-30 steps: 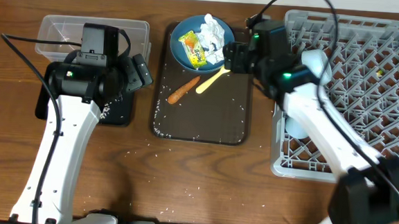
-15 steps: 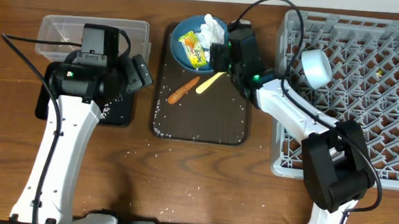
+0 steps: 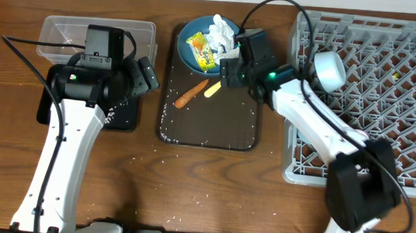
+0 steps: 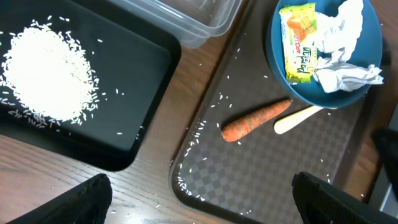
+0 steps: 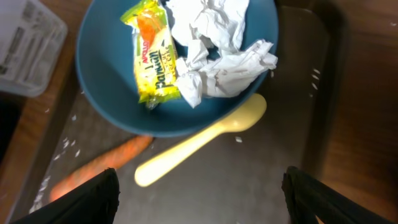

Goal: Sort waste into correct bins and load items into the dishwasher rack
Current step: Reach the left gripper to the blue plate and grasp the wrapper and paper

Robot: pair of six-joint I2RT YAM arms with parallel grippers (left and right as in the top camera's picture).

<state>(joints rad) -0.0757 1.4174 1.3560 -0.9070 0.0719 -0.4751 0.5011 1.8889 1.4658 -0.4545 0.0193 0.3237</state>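
Observation:
The blue bowl (image 3: 194,40) sits at the back of a dark brown tray (image 3: 214,128) and holds crumpled tissue (image 3: 220,30) and the yellow-green wrapper (image 3: 200,51). The carrot (image 3: 191,94) and yellow spoon (image 3: 214,89) lie on the tray in front of it. My right gripper (image 3: 229,69) is open and empty above the spoon (image 5: 199,140), just right of the bowl (image 5: 112,68). My left gripper (image 3: 144,73) is open and empty over the black tray (image 3: 125,117), which holds a rice pile (image 4: 46,74). The clear tub (image 3: 97,30) stands behind it. One white cup (image 3: 329,70) sits in plain view in the grey rack (image 3: 380,134).
Loose rice grains dot the brown tray's left edge (image 4: 186,180) and the wooden table in front (image 3: 199,199). The rack's left wall stands close to the brown tray's right edge. The other white cup and the white bowl are mostly hidden by my right arm.
My right gripper has shifted a little toward the front over the brown tray and now hides part of the spoon in the overhead view. The left arm has not moved.

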